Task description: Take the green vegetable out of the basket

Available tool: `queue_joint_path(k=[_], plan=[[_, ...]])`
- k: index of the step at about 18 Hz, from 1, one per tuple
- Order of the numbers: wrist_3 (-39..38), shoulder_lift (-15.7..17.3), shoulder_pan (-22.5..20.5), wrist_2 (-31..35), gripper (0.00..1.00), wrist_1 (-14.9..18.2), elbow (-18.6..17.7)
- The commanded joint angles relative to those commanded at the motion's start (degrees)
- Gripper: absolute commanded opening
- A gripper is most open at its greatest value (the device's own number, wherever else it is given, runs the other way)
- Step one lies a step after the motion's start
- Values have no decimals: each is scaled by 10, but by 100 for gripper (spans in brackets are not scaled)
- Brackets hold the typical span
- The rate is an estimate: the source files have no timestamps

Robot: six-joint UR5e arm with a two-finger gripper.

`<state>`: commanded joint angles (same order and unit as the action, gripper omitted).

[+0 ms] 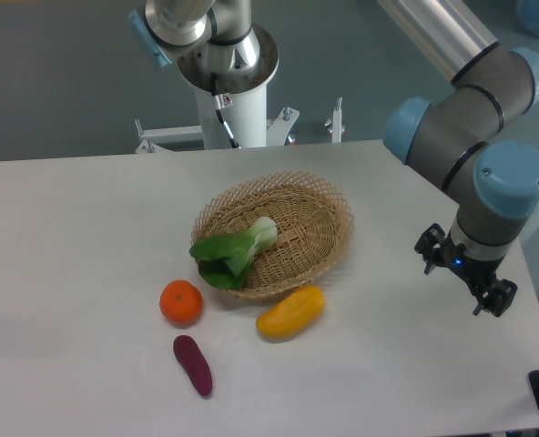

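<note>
The green vegetable (pixel 236 251) lies in the basket (pixel 329 209), a round tan wicker one at the table's middle. Its pale stalk end points toward the basket's centre and its dark leaves droop over the front-left rim. My gripper (pixel 463 271) hangs over the table's right side, well to the right of the basket and apart from it. It looks open, its two black fingers spread wide, with nothing between them.
Just outside the basket's front rim are a yellow oblong fruit (pixel 290 312) and, to its left, an orange (pixel 180 302). A dark purple oblong vegetable (pixel 193 365) lies nearer the front edge. The robot's base (pixel 233 86) stands behind the table.
</note>
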<state>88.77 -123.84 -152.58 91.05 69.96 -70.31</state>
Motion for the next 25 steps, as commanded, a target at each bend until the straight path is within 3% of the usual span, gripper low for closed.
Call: queue_joint_path(k=[8, 15, 20, 25], plan=[[-2, 0, 0, 0, 100, 0, 0], [-9, 9, 1, -4, 100, -26, -27], [-17, 15, 2, -8, 100, -26, -34], [-26, 57, 8, -19, 100, -46, -108]])
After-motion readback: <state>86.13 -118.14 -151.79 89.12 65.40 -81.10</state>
